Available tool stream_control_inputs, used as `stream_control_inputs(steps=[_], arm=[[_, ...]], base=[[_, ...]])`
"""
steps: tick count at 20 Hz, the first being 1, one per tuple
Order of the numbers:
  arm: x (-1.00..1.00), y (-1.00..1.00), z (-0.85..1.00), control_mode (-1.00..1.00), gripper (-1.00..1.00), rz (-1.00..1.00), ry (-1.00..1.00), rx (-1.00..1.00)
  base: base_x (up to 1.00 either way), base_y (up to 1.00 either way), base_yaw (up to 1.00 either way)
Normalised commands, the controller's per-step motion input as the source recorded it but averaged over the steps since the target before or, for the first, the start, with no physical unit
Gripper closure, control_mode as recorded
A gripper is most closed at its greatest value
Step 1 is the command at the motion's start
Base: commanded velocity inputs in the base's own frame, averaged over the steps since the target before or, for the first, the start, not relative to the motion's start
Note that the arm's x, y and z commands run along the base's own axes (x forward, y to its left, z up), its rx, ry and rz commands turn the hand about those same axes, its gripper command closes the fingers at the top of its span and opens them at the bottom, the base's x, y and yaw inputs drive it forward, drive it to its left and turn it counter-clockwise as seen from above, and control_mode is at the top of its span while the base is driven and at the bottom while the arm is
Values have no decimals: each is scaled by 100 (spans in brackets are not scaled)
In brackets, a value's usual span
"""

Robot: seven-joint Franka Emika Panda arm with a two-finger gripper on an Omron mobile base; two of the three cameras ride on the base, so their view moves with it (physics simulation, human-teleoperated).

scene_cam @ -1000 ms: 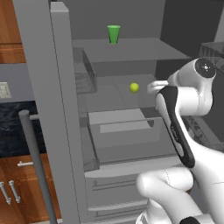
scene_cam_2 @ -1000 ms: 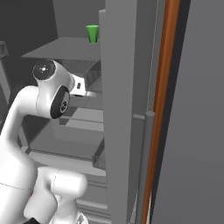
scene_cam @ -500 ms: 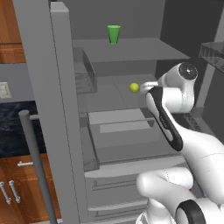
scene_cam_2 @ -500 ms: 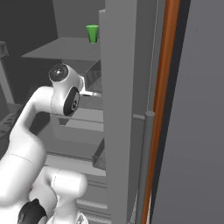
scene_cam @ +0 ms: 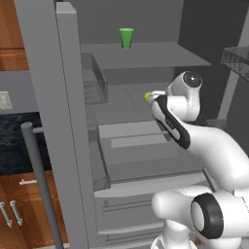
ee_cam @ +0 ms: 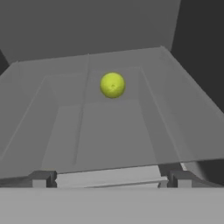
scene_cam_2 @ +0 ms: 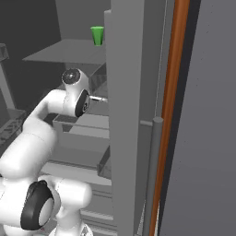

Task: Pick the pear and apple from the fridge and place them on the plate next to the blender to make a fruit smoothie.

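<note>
Pear sits on fridge middle shelf, below green cup. Gripper now nearer pear than 1 s ago, arm extended inward (approach phase). Fingers apart, nothing held; pear untouched. Apple unaddressed.

Wooden cabinets with brown fronts and slim metal handles are seen at the lower left of the left base view. Above them a dark speckled backsplash is fitted, with a grey wall and a pale wall outlet over it. More brown cabinetry is mounted higher up. In the right base view, a vertical strip of brown wood is bordered by a plain grey panel. Lighting is even and dim.
</note>
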Motion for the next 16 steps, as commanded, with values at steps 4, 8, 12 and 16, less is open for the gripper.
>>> stream_control_inputs(steps=[4,8,12,16], arm=[[61,0,-24,-100,-100,0,4,1],[59,0,-22,-100,-100,0,0,0],[56,0,-17,-100,-100,0,0,0],[56,0,-8,-100,-100,0,0,0]], base=[[0,0,0],[0,0,0],[0,0,0],[0,0,0]])
